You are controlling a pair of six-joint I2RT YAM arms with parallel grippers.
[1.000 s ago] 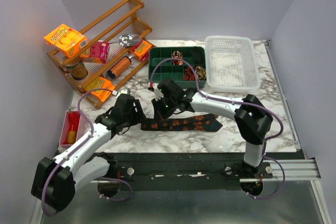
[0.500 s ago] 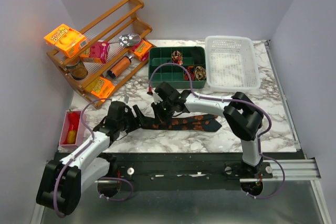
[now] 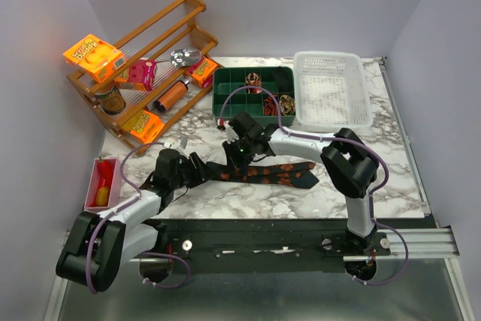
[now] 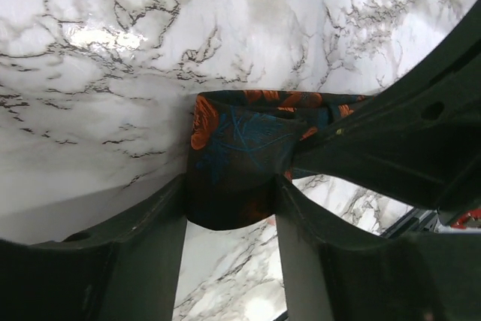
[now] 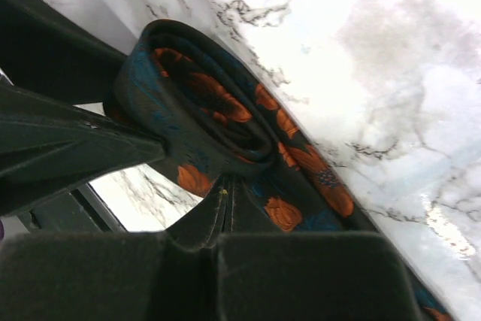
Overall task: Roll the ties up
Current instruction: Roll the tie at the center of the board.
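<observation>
White-marble tabletop [image 3: 391,163] between lilac walls [image 3: 301,5]; left jaws grasp tie, right jaws shut empty against it.

A robot test booth: plain pale walls [image 3: 301,5] box in a marble-look table [image 3: 391,163], robot arms [image 3: 301,144] bolted to a metal rail [image 3: 263,234], props on a wooden rack [image 3: 161,31].

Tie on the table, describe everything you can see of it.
The tie is dark, woven-looking fabric with orange-red blotches and faint blue. Its left end is rolled into a loose coil of a few turns. The rest lies flat, stretching rightward on the marble table. The right gripper is shut empty against the fabric at the coil, and the left gripper brackets the coil, its fingers seemingly pressing both sides.
</observation>
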